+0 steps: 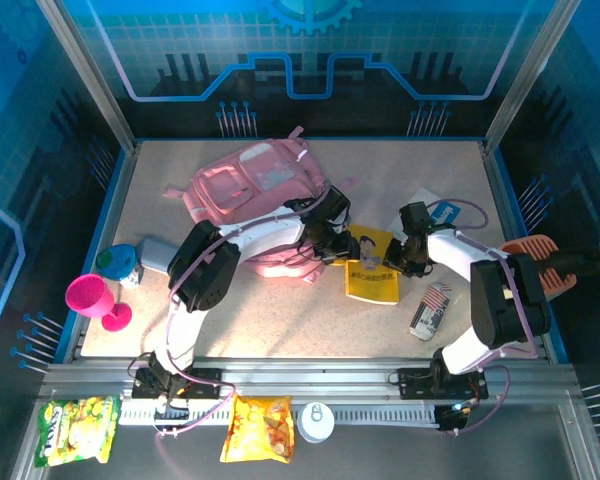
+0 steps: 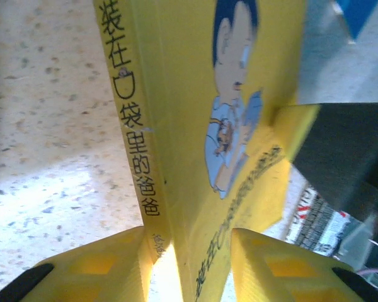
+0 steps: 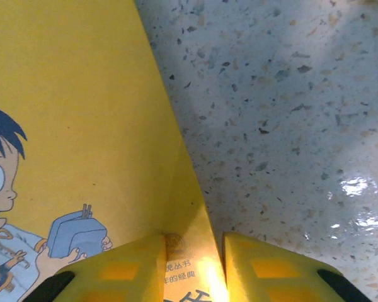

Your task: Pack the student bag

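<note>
The student bag (image 1: 260, 180), pink with a pale front panel, lies at the back centre of the table. Just in front and to its right is a yellow picture book (image 1: 372, 275) with a cartoon boy on the cover. My left gripper (image 1: 323, 243) is closing on the book's left side. In the left wrist view the book's spine (image 2: 135, 157) and cover run between the yellow fingers (image 2: 101, 264) of the left gripper (image 2: 189, 242). My right gripper (image 1: 395, 258) is at the book's right edge. In the right wrist view the right gripper (image 3: 194, 251) is part open at the right edge of the book (image 3: 75, 113).
A striped packet (image 1: 430, 310) lies right of the book, an orange brush (image 1: 535, 260) further right and a blue-white card (image 1: 438, 212) behind. At left stand a pink goblet (image 1: 92, 298) and a blue-green cup (image 1: 118, 262). Snack bags (image 1: 257, 428) lie by the arm bases.
</note>
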